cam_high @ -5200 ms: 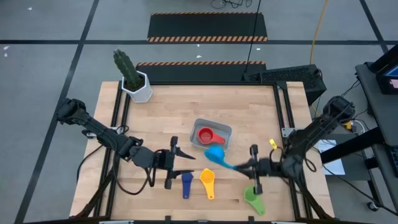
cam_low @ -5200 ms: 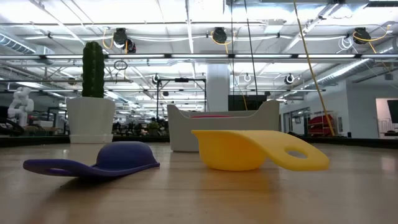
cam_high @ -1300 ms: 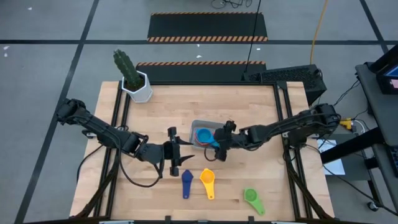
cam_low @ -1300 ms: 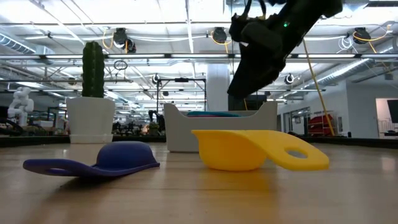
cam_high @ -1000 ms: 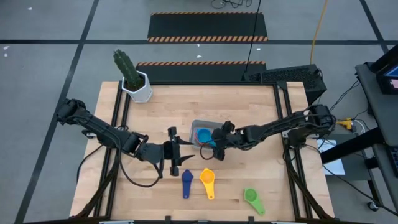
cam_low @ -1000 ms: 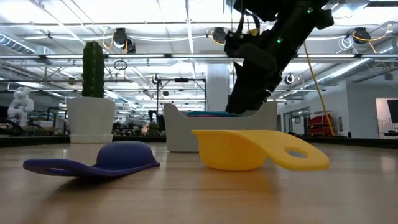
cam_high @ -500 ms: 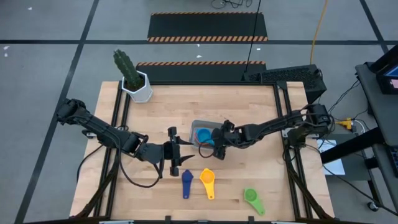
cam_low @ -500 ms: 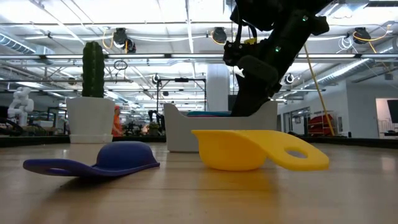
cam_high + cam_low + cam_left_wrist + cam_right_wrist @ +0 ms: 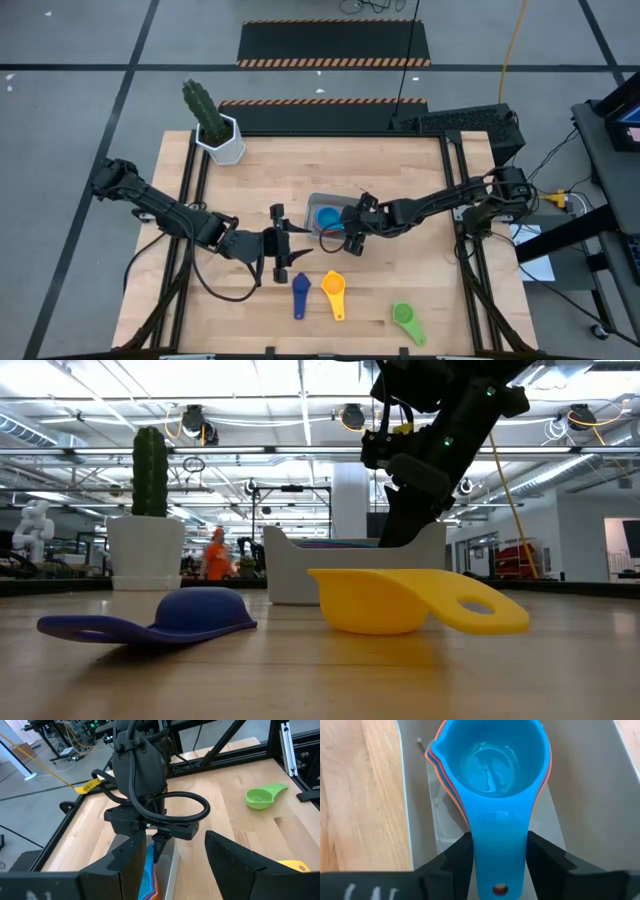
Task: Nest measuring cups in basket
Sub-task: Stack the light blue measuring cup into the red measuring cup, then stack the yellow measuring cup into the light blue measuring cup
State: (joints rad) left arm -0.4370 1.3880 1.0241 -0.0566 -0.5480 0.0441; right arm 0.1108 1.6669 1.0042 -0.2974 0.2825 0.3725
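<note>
Table (image 9: 420,180): pale wood planks, dark rails along both sides.
Basket (image 9: 345,206): shallow pale grey-blue tray with rounded corners, just right of table centre; the low view shows its wall (image 9: 300,565) behind the yellow cup.
Light blue cup (image 9: 492,765): round glossy bowl with a small pour lip, flat handle with a hole at its end; it lies in the basket on top of a nested stack, with orange and red rims showing at its edge.
Right gripper (image 9: 352,232): over the basket's 3 o'clock end, fingers (image 9: 547,860) on either side of the light blue cup's handle, close against it; whether they pinch it I cannot tell.
Left gripper (image 9: 283,249): at the basket's 8 o'clock, jaws apart, holding nothing.
Green cup (image 9: 405,320): on the table at the basket's 5 o'clock, well apart.
Yellow cup (image 9: 333,292): at the basket's 6 o'clock, bowl upright.
Navy cup (image 9: 300,293): just beside the yellow cup, bowl face down.
</note>
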